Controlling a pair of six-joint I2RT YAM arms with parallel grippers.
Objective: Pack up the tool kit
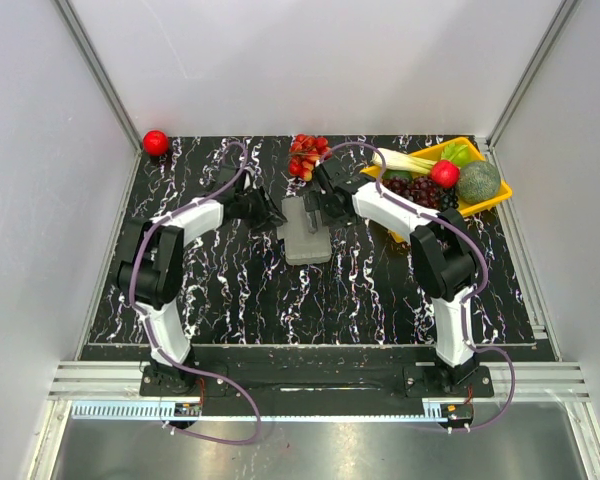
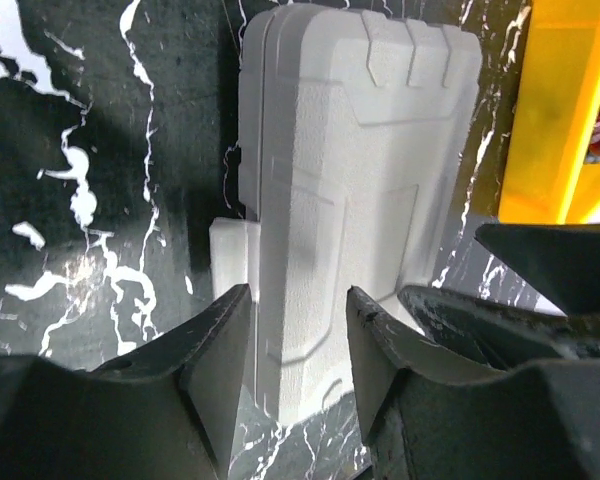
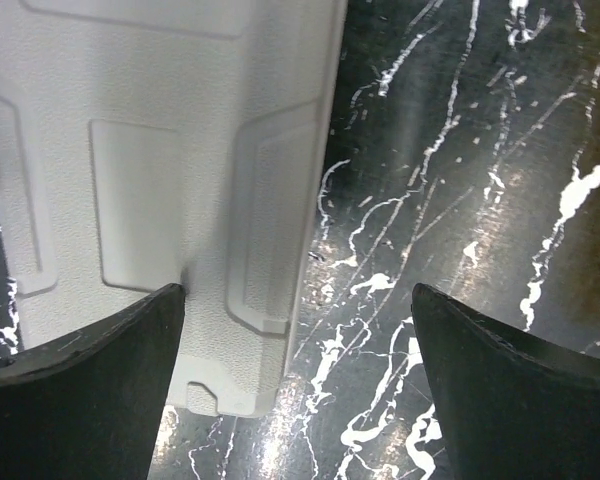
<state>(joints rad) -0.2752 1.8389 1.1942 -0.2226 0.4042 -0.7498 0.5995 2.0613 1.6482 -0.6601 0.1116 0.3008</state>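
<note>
Black marbled table (image 1: pixel 230 290) is seen beneath everything. On it the tool kit (image 1: pixel 307 242) lies flat, its grey case closed and no loose tools visible. The case's left edge is straddled by the left gripper (image 2: pixel 298 305), jaws partly apart; whether it is clamped cannot be told. The right gripper (image 3: pixel 298 295) is spread wide, one finger above the lid's edge, the other over the table. The case is probably best steadied at one end while the lid is pressed evenly.

Stood open in front of case (image 1: pixel 306 238) and left of it; hemmed behind by red fruit (image 1: pixel 308 155), right by tray (image 1: pixel 432 151).
</note>
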